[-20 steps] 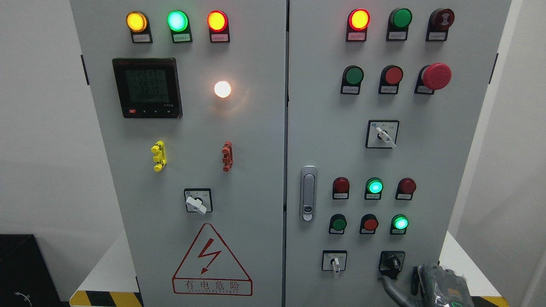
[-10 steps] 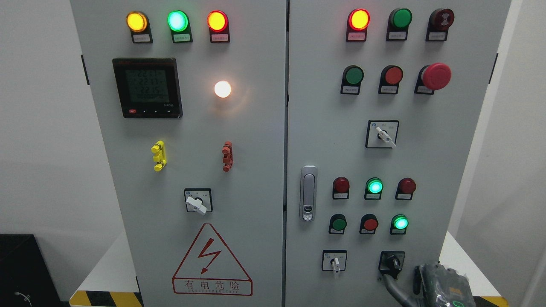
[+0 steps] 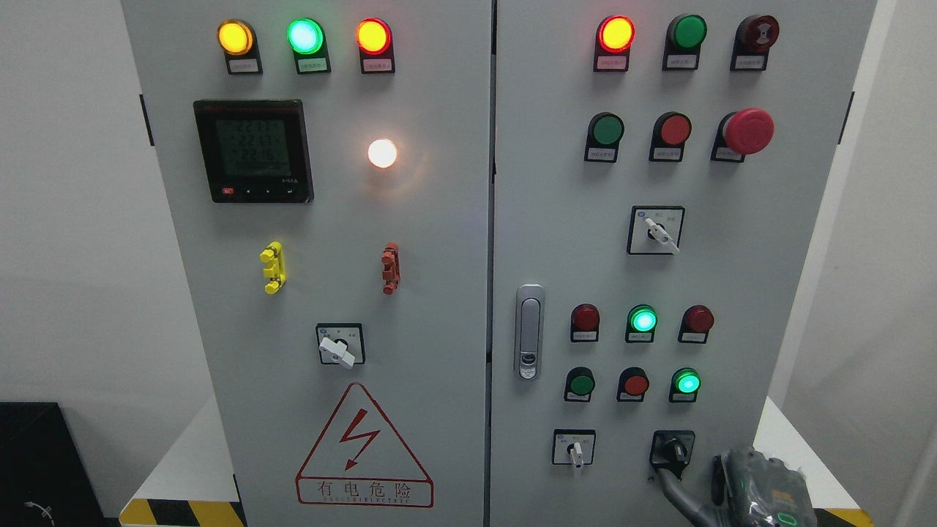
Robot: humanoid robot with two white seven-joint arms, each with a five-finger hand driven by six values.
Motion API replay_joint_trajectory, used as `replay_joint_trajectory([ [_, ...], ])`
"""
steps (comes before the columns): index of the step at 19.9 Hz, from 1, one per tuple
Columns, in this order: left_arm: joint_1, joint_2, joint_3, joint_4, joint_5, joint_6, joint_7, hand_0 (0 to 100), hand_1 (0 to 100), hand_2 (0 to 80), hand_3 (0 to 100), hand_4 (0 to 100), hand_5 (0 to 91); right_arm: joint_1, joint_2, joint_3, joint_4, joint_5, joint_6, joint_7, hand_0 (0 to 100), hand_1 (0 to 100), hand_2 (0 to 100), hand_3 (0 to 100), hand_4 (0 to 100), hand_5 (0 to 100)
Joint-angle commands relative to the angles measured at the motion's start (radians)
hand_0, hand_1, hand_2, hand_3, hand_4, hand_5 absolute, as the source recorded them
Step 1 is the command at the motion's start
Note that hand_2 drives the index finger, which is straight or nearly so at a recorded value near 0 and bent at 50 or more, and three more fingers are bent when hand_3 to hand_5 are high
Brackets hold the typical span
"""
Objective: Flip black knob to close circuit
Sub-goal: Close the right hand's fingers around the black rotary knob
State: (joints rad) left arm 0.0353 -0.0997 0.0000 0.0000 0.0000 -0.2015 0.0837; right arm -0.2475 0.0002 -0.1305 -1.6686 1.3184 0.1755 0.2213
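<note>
Head view shows the right hand (image 3: pixel 761 487) with one finger touching the black knob (image 3: pixel 673 450) from below — fingers partly extended, nothing clamped, flip apparently undone.

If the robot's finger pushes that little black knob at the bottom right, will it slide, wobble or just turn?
The small black rotary knob sits in a square bezel fixed to the grey metal cabinet door, so it probably only rotates. It looks like rigid plastic, likely stiff. The right hand has one finger reaching up beside it.
</note>
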Motion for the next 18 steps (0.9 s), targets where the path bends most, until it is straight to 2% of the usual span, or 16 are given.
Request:
replay_joint_trajectory([
  [1, 0.000, 0.000, -0.020, 0.021, -0.020, 0.001, 0.001, 0, 0, 0.0, 0, 0, 0.0, -0.001, -0.011, -0.001, 0.003, 0.001, 0.006, 0.001, 0, 3, 78, 95, 76, 76],
  [3, 0.000, 0.000, -0.020, 0.021, -0.020, 0.001, 0.001, 0, 0, 0.0, 0, 0, 0.0, -0.001, -0.016, -0.001, 0.001, 0.001, 0.006, 0.015, 0, 3, 78, 95, 76, 76],
  [18, 0.000, 0.000, -0.020, 0.021, -0.021, 0.001, 0.001, 0, 0, 0.0, 0, 0, 0.0, -0.016, -0.019, -0.009, 0.001, -0.001, 0.012, 0.016, 0, 5, 78, 95, 76, 76],
])
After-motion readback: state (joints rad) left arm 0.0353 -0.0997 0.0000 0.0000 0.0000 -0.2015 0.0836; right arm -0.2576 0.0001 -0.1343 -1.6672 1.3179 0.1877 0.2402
